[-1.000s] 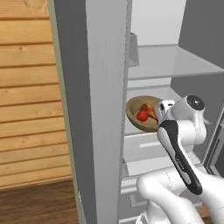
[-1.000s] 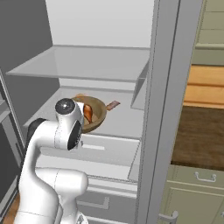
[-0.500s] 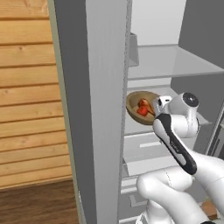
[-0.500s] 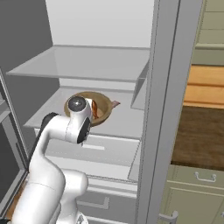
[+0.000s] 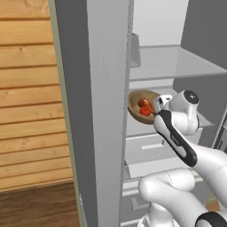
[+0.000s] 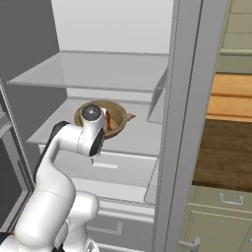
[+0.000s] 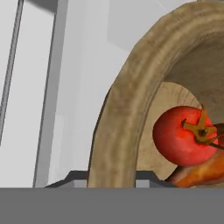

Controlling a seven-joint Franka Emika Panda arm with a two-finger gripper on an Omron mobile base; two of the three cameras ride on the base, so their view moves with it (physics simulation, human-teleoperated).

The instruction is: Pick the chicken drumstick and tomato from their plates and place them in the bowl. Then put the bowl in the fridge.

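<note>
Looking through the left base view first: the fridge (image 5: 106,111) stands open, its grey door edge filling the middle of the picture, wooden wall panelling (image 5: 26,102) off to the left. Inside, on a pale shelf (image 5: 177,66) level below the upper one, there's the bowl (image 5: 141,107), tipped slightly toward us, with the tomato (image 5: 145,111) showing red inside it. The white arm (image 5: 177,133) reaches up from the lower right, its wrist right against the bowl's near rim, hiding the gripper itself.

Over to the right base view: the bowl (image 6: 114,118) sits on the middle shelf (image 6: 133,140) of the fridge (image 6: 182,123), the arm's wrist joint (image 6: 91,114) covering its left part. A sliver of orange-brown, the chicken drumstick (image 6: 107,119), peeks out inside, and a separate reddish-brown thing on the shelf behind pokes past the bowl's right rim. Below are the pale drawers (image 6: 118,172); green cabinets (image 6: 221,206) sit at the lower right.

And the hand view, very close: the bowl's thick wooden rim (image 7: 127,113) arcs straight up from the bottom edge, where the gripper is clamped tight on it. Inside lies the tomato (image 7: 186,135), stem out, resting on the glossy chicken drumstick (image 7: 201,173) beneath it.
</note>
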